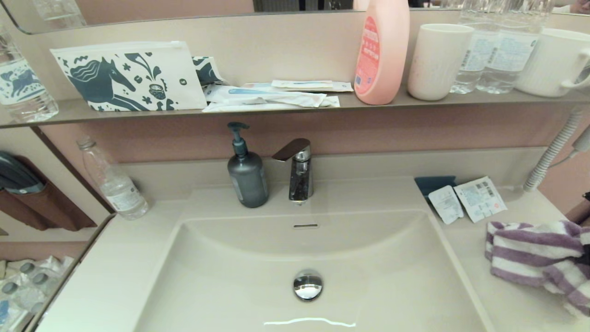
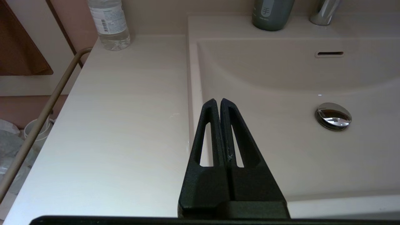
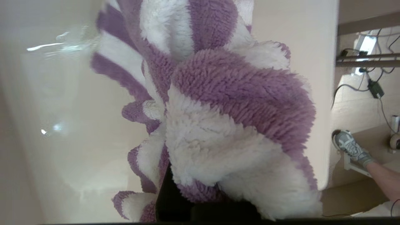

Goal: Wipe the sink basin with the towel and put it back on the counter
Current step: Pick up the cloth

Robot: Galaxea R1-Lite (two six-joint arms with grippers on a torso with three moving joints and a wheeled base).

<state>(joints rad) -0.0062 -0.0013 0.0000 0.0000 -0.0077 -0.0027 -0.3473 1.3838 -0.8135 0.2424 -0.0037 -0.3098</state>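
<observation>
The purple-and-white striped towel (image 1: 534, 253) lies bunched on the counter (image 1: 115, 258) right of the sink basin (image 1: 230, 286), at the view's right edge. In the right wrist view the towel (image 3: 218, 109) piles over my right gripper (image 3: 170, 193). Its fingers are buried in the folds, shut on the cloth, over the counter's front right corner. The basin holds only its chrome drain plug (image 1: 308, 285) and overflow slot (image 1: 305, 226). My left gripper (image 2: 217, 101) is shut and empty, hovering over the basin's left rim (image 2: 192, 93), out of the head view.
A grey soap pump (image 1: 247, 177) and chrome faucet (image 1: 297, 170) stand behind the basin. A plastic bottle (image 1: 115, 184) is at the back left, sachets (image 1: 465, 200) at the back right. The shelf above carries a horse pouch (image 1: 129, 76), pink bottle (image 1: 381, 50) and cups (image 1: 438, 60).
</observation>
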